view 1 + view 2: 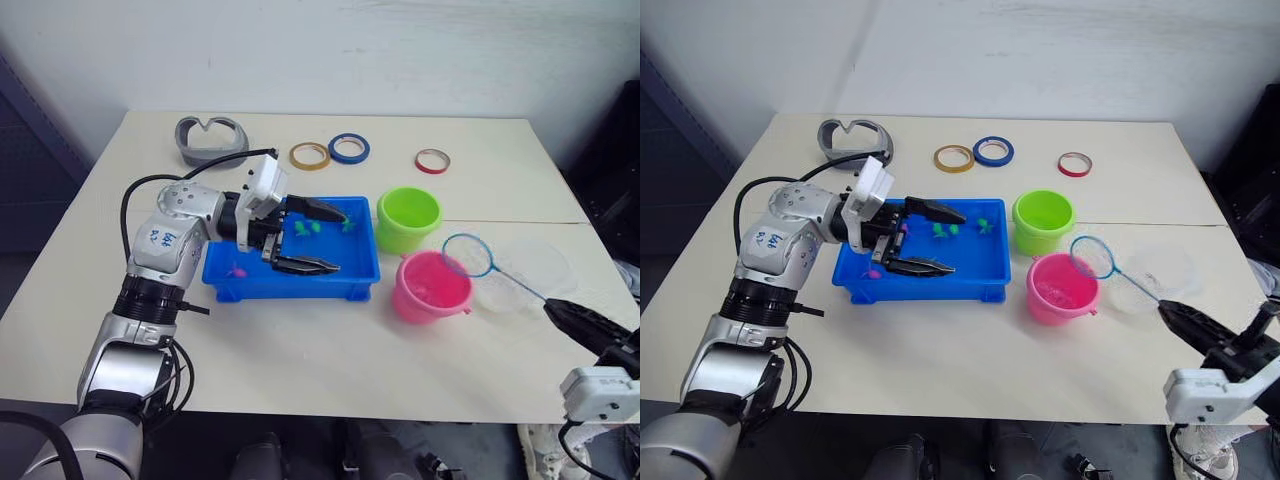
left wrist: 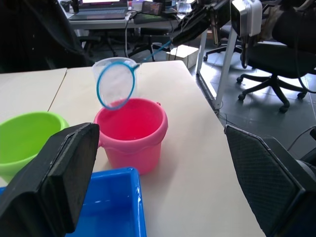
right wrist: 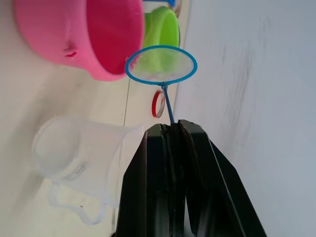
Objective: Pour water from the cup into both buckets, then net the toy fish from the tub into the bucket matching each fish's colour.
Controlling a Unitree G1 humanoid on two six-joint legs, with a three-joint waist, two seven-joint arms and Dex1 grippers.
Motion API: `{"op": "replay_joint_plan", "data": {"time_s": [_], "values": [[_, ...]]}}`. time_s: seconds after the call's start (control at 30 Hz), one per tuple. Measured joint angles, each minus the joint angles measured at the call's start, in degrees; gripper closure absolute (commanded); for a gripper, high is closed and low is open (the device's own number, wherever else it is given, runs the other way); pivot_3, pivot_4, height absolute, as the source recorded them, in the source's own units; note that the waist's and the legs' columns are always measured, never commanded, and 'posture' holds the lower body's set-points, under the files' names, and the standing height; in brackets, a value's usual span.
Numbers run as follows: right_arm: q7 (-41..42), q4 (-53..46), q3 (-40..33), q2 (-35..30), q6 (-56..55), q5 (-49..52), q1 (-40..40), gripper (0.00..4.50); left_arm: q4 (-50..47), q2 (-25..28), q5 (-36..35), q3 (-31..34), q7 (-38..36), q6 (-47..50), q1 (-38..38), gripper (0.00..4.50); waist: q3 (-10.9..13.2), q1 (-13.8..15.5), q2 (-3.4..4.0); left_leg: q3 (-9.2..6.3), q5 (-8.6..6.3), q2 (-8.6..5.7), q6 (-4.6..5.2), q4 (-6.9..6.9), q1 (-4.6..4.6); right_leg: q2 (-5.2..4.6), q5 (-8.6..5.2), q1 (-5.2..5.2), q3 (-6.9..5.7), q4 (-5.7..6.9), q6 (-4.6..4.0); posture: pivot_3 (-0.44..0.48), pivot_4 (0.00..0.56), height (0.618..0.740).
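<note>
Left gripper [image 1: 318, 236]: fingers spread wide, hovering over the blue tub [image 1: 250, 283].
Toy fish: green ones [image 1: 307, 228] at the tub's far side, a pink one [image 1: 238, 271] near its left end.
Buckets: lime green bucket [image 1: 408, 219] right of the tub; pink bucket [image 1: 431, 287] nearer.
Net [image 1: 468, 254]: hoop above the pink bucket's right rim.
Cup [image 1: 520, 280]: on the surface, right of the pink bucket.
Right gripper [image 3: 174, 129]: pinching the net's handle.

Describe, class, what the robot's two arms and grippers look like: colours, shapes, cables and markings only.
The left arm is silver-grey with black ribbed joints, small blue markings and looping black cables. A white box sits by its left gripper, whose two black fingers taper to points. The right gripper is also black, with a white module behind it.
</note>
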Motion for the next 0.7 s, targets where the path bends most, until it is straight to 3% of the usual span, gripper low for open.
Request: {"op": "replay_joint_plan", "data": {"time_s": [0.2,0.3,0.37,0.47,0.53,0.7], "values": [[3.8,-9.8,6.7,-5.3,32.3,29.7,-5.9,4.5,0.5,3.4,0.5,2.4,2.3,1.1,2.5,0.07,0.0,-0.5,0.07,-0.01,0.0,0.06,-0.01,0.17,0.02,-0.01,0.0,0.0,-0.01,0.2,0.0,0.0,0.15,0.74],[3.4,-12.8,14.1,-10.6,47.8,40.1,-15.5,4.5,-2.2,7.3,0.3,5.6,4.6,3.4,5.6,0.07,0.0,-1.0,0.08,-0.09,0.01,0.08,-0.02,0.22,0.02,-0.01,0.0,0.0,-0.06,0.33,-0.01,0.0,0.15,0.74],[1.8,-12.4,23.3,-11.2,58.0,45.4,-29.1,4.5,-4.4,10.8,0.2,7.9,5.8,5.1,10.2,0.07,0.0,-1.8,0.09,-0.1,0.01,0.09,-0.05,0.25,0.03,-0.01,0.0,-0.03,-0.03,0.36,-0.02,0.0,0.15,0.74],[2.0,-9.9,35.0,-9.8,64.8,46.0,-44.1,4.5,-7.7,13.8,-0.4,10.4,7.4,7.9,15.2,0.07,0.1,-1.5,0.05,-0.2,0.01,0.11,-0.05,0.35,-0.09,-0.01,-0.01,-0.11,-0.14,0.36,-0.02,0.0,0.15,0.74],[4.3,-4.5,44.5,-7.7,65.8,41.2,-53.6,4.5,-10.8,16.3,-1.7,13.4,9.2,10.4,18.6,0.07,0.1,-1.4,0.05,-0.25,-0.02,0.09,0.0,0.34,-0.16,-0.05,-0.01,-0.12,-0.19,0.26,-0.03,0.0,0.15,0.74],[10.6,10.7,57.2,-2.8,57.4,28.2,-64.1,4.5,-16.8,20.7,-2.8,19.6,12.0,13.5,26.0,0.07,0.1,-1.1,0.05,-0.23,-0.16,0.01,0.27,0.36,-0.31,-0.21,0.0,-0.1,-0.24,-0.07,-0.01,0.0,0.15,0.74]]}}
